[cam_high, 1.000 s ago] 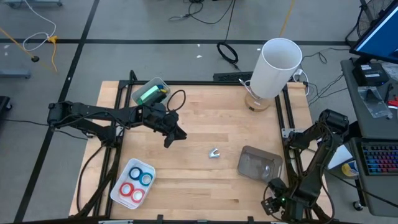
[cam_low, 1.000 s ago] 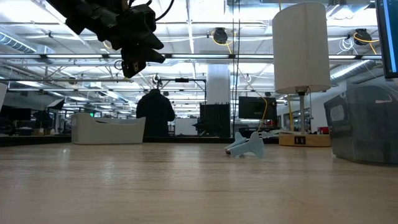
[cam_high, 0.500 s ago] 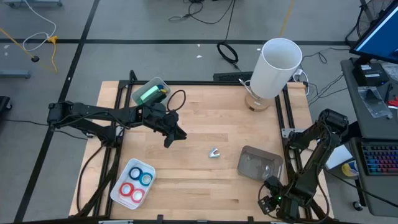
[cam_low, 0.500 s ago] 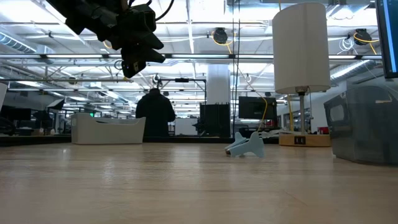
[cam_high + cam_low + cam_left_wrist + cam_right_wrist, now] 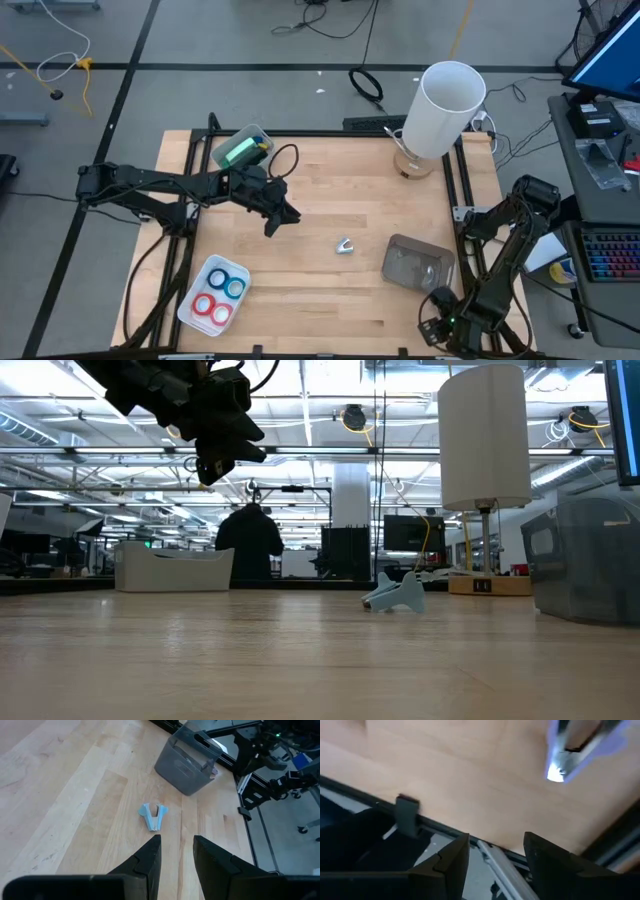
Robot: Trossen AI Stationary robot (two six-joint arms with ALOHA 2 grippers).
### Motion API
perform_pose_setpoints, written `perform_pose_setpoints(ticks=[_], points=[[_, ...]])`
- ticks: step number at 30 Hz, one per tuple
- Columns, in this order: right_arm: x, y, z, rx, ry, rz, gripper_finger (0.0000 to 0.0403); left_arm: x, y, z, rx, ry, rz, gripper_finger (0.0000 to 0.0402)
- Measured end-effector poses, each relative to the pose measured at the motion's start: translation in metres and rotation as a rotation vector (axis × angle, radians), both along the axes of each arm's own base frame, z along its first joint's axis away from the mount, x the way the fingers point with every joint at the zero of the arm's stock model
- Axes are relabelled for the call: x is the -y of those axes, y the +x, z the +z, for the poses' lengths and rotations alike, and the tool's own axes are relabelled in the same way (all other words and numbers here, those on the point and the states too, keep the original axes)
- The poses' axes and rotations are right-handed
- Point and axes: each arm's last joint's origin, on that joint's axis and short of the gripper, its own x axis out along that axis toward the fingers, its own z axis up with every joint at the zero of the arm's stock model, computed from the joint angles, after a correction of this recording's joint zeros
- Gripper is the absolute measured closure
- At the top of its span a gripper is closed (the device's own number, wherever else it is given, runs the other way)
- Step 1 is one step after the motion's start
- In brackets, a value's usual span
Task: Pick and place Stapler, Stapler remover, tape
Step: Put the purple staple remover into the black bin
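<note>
The left tool hangs high over the bench with its fingers a little apart, holding nothing. The stapler remover lies ahead, near the grey bin. It is small, so the fingers could knock it sideways.

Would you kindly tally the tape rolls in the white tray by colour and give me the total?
Blue tape rolls: 2
Red tape rolls: 2
Total: 4, all lying in the white tray near the table's front left corner.
</note>
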Motion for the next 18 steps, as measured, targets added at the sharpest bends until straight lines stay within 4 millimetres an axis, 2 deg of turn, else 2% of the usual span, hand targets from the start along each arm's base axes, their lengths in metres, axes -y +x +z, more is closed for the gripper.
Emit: perform_pose_setpoints(ticks=[10,18], points=[[0.02,-0.001,-0.004,-0.168,-0.135,-0.047,0.0222,0.0,0.0,0.0,0.0,0.0,0.0,0.0289],[0.027,0.0,-0.022,-0.25,-0.078,-0.044,0.0222,0.0,0.0,0.0,0.0,0.0,0.0,0.0289]])
